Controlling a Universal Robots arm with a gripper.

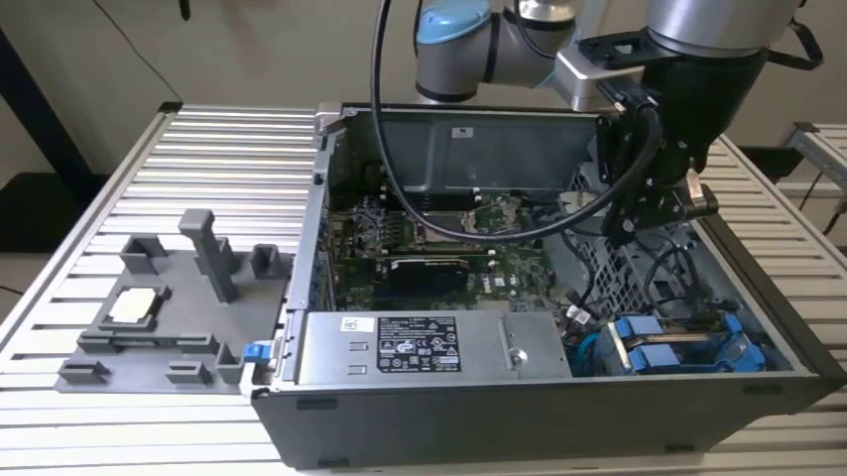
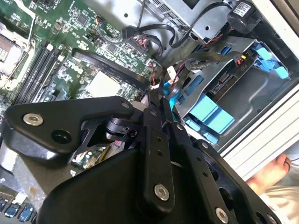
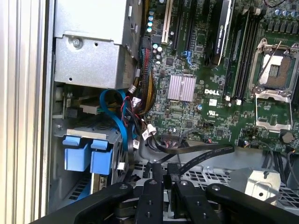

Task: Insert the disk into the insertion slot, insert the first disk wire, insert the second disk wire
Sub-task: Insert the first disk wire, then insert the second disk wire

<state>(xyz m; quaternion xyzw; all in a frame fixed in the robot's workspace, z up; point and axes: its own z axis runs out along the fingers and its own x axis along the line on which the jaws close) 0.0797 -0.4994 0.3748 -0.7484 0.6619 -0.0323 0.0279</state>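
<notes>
Hanging over the open computer case [image 1: 530,426], the gripper [image 1: 656,213] sits above the perforated grey metal near the case's side on the exterior view's right. Its 2 black fingers [image 3: 154,186] press together in the first wrist view, clenched on a black cable between them. The disk [image 1: 681,347], in its bright blue carrier, lies seated in the insertion slot [image 1: 596,347] at the case's near corner, just beside the grey power supply box [image 1: 411,347] with the white sticker. Black and blue cables [image 3: 126,116] trail between the disk and the green motherboard [image 3: 201,88]. A grey fixture tray [image 1: 173,297] rests on the slatted table [image 1: 79,416] at the exterior view's left.
</notes>
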